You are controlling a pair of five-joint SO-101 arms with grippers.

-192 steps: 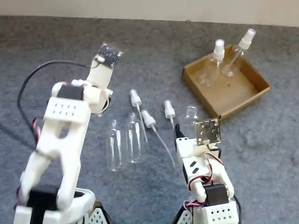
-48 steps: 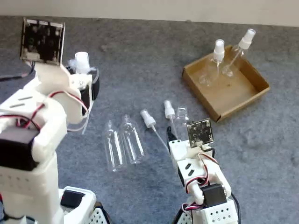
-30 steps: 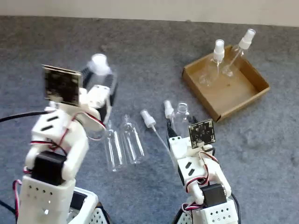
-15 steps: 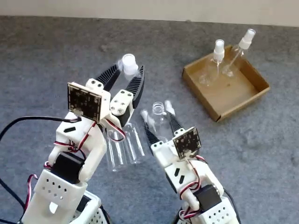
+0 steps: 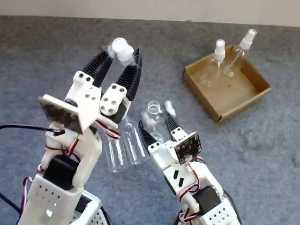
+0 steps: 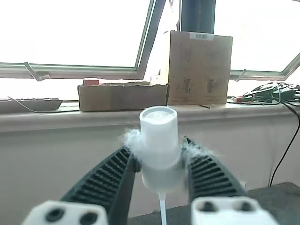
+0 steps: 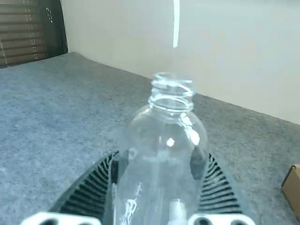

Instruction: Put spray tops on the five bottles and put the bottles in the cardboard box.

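My left gripper (image 5: 123, 52) is raised above the carpet, shut on a white spray top (image 5: 120, 47). In the left wrist view that spray top (image 6: 159, 146) sits between the fingers with its thin tube (image 6: 162, 212) hanging down. My right gripper (image 5: 154, 121) is shut on a clear open-necked bottle (image 5: 153, 112), held upright. In the right wrist view the bottle (image 7: 161, 145) stands between the fingers, and the tube's tip (image 7: 176, 23) hangs just above its mouth. Two capless bottles (image 5: 125, 146) lie side by side on the carpet.
The cardboard box (image 5: 202, 92) sits at the back right with two capped bottles (image 5: 217, 61) inside. A loose spray top (image 5: 169, 108) lies beside the held bottle. Both arm bases stand at the near edge of the grey carpet.
My left gripper rose and tilted with the spray top. My right gripper shifted left with the bottle, bringing its mouth under the tube.
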